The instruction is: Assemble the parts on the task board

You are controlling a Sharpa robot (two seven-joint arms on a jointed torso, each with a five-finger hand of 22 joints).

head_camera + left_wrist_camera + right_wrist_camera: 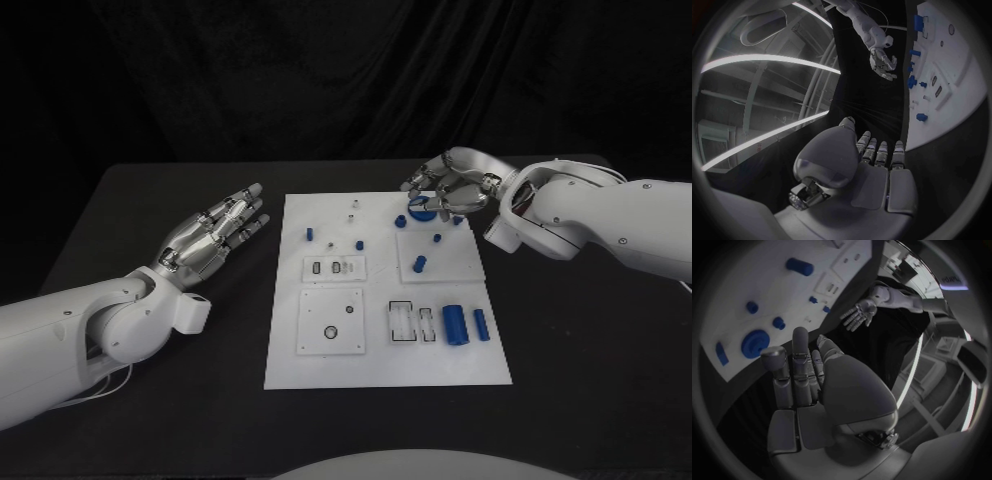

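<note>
Nearest the head camera, loose blue parts (453, 325) lie at five o'clock on the task board (384, 365), so assembly looks barely begun; left robot hand (216, 232) spread and empty at nine, right robot hand (450, 188) curled over a blue disc (420, 211) at one, grip unclear.

No text, label, brand or number can be read on anything here. The task board (378, 360) carries only unmarked outlines.

Head camera high above task board (378, 372) — wrist cameras close behind hands, sharing it.
</note>
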